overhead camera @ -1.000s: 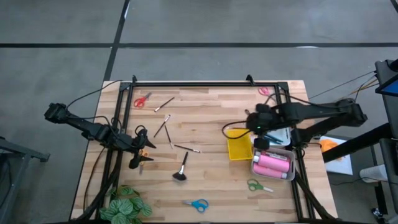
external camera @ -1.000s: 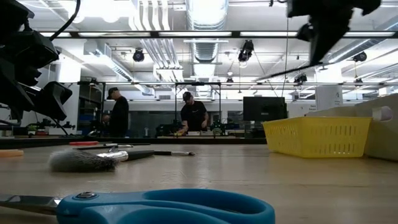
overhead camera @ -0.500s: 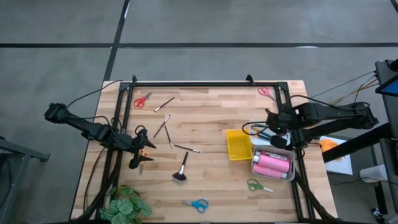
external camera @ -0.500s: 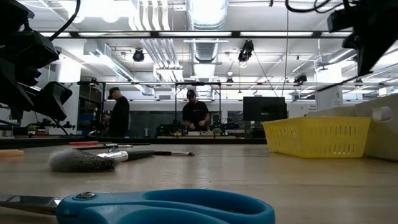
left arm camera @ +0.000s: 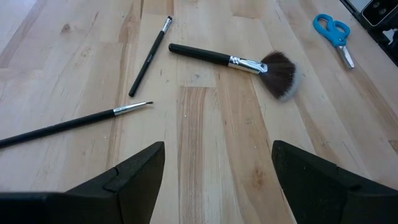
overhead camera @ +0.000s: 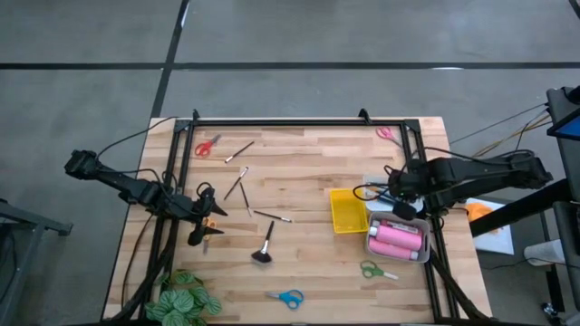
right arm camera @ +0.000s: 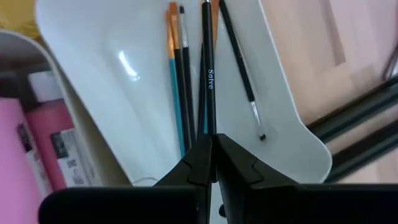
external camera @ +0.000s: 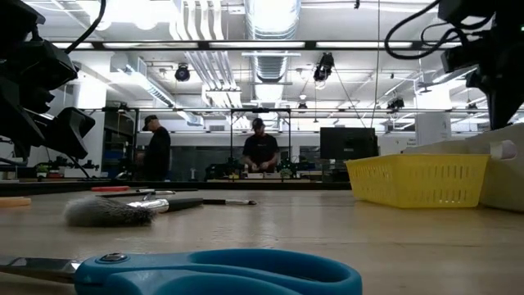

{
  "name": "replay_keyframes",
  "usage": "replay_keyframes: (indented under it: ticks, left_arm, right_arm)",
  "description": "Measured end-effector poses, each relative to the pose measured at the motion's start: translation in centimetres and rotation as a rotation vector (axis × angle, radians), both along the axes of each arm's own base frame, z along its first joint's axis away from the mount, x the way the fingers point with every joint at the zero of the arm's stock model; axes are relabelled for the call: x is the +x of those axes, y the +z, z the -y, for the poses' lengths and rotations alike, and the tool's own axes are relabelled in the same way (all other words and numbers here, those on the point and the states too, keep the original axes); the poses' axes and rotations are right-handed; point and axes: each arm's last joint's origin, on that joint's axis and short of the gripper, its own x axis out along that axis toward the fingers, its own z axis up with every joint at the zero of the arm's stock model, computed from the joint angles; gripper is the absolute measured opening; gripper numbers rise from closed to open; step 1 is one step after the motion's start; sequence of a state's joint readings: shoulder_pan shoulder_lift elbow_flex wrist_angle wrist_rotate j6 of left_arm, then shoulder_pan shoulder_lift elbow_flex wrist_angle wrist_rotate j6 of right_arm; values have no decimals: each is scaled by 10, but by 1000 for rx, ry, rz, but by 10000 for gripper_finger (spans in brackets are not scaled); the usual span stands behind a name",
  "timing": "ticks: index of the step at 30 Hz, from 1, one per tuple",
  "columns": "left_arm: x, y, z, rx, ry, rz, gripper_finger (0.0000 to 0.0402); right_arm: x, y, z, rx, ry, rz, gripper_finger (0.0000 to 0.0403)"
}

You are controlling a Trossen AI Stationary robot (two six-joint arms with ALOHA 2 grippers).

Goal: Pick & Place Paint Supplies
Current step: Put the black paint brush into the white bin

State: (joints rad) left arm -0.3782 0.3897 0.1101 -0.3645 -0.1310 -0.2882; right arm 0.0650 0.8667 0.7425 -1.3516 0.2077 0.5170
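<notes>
We see thin brushes [right arm camera: 186, 81] lying in the white tray [right arm camera: 124, 93] (pink bottles [overhead camera: 397, 238] fill the neighbouring bin [overhead camera: 424, 256]). Our right gripper [right arm camera: 211, 152] is clamped on one black brush [right arm camera: 208, 68] above it; the left gripper [left arm camera: 217, 180] stands apart.

Bare wood is lying open mid-table [overhead camera: 308, 172]. Scattered brushes [overhead camera: 243, 188] are cluttering the left approach, and the yellow basket [overhead camera: 348, 211] is blocking the right.

The right claw [right arm camera: 210, 163] has swung from the yellow tray [overhead camera: 347, 211] over the white tray [right arm camera: 143, 74].
</notes>
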Motion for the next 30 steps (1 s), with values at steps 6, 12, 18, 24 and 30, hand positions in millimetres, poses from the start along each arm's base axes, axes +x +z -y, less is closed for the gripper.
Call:
replay_keyframes:
  ticks: [6, 12, 18, 24, 30]
  left_arm:
    - [0, 0, 0, 0, 0, 0, 300]
    - [0, 0, 0, 0, 0, 0, 300]
    - [0, 0, 0, 0, 0, 0, 300]
    - [0, 0, 0, 0, 0, 0, 300]
    - [0, 0, 0, 0, 0, 0, 300]
  right_arm:
    - [9, -4, 1, -37, -7, -23, 13]
    - [15, -9, 0, -40, -6, -73, 13]
    - [17, -11, 0, -33, -9, -82, 13]
    - [18, -9, 0, -25, -64, -40, 40]
    - [18, -9, -1, -18, -52, -37, 87]
